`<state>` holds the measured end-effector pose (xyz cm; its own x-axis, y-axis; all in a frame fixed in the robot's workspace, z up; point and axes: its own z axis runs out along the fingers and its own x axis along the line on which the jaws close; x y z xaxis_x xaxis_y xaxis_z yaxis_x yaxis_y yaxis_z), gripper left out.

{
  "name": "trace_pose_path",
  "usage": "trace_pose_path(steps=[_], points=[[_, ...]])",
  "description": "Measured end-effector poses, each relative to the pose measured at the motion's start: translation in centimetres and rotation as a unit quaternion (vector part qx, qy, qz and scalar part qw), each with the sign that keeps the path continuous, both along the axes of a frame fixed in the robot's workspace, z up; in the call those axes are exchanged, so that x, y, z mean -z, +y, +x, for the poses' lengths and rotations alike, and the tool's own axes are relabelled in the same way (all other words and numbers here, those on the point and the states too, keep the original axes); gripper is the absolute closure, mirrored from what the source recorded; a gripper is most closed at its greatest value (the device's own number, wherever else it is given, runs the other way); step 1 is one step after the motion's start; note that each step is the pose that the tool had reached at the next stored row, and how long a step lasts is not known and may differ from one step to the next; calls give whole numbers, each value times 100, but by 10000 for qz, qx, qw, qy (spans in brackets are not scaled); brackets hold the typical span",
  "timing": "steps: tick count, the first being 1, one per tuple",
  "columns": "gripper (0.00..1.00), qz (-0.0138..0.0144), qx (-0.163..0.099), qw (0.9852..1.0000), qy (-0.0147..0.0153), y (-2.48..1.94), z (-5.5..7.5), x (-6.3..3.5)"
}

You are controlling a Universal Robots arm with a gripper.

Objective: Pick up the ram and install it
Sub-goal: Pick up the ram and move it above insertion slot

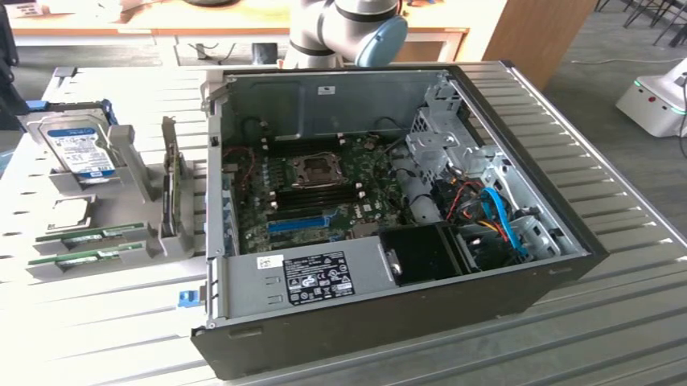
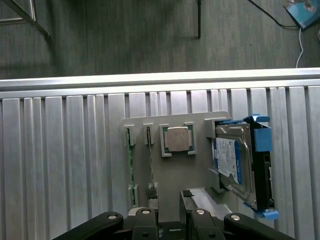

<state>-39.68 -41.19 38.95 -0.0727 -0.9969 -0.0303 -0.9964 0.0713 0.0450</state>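
Note:
Two ram sticks (image 1: 92, 235) (image 1: 80, 257), thin green boards with pale labels, lie in slots of a grey holder (image 1: 64, 269) on the table at the exterior view's left, outside the open computer case (image 1: 387, 217). In the wrist view the same ram sticks (image 2: 131, 170) (image 2: 150, 162) appear edge-on in the holder (image 2: 200, 127). My gripper (image 2: 169, 194) hangs above the holder's near end, open, with nothing between its fingers. One dark fingertip (image 2: 150, 192) sits over the end of the nearer stick. The motherboard's memory slots (image 1: 314, 191) lie inside the case beside the processor socket (image 1: 318, 167).
A hard drive (image 1: 84, 149) in a blue bracket, a loose processor (image 1: 67, 211) and an upright grey card (image 1: 170, 189) share the holder. The slatted metal table (image 1: 601, 305) runs around the case. The arm's elbow (image 1: 343, 32) stands behind the case.

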Motion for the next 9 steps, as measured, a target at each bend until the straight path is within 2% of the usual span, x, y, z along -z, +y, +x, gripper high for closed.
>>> trace_pose_path(steps=[6,9], points=[[69,0,0,10000,0,-96,0,0],[69,0,0,10000,0,-118,0,0]])
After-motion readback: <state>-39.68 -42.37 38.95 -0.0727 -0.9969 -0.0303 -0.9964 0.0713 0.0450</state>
